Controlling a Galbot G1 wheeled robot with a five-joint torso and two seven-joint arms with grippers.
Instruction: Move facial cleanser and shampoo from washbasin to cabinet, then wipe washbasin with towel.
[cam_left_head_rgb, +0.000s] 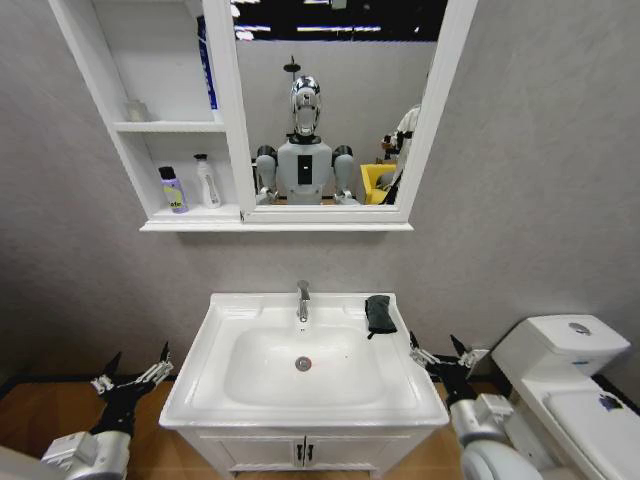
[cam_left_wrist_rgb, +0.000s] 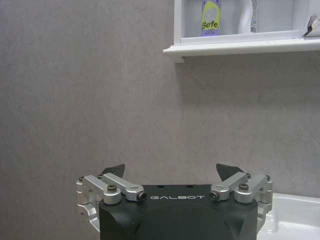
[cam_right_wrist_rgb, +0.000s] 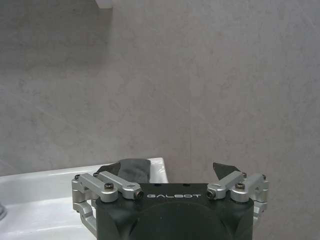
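Note:
The white washbasin stands in front of me with its chrome tap. The dark towel lies folded on the basin's back right corner. On the lower shelf of the cabinet stand a purple bottle and a white bottle; I cannot tell which is the facial cleanser and which the shampoo. My left gripper hangs open beside the basin's left edge, facing the wall below the cabinet. My right gripper is open at the basin's right edge, and the towel lies just beyond its fingers.
A white toilet stands close on the right, behind the right arm. A mirror joins the cabinet, and the upper shelves hold a blue item and a small clear one. Vanity doors sit under the basin.

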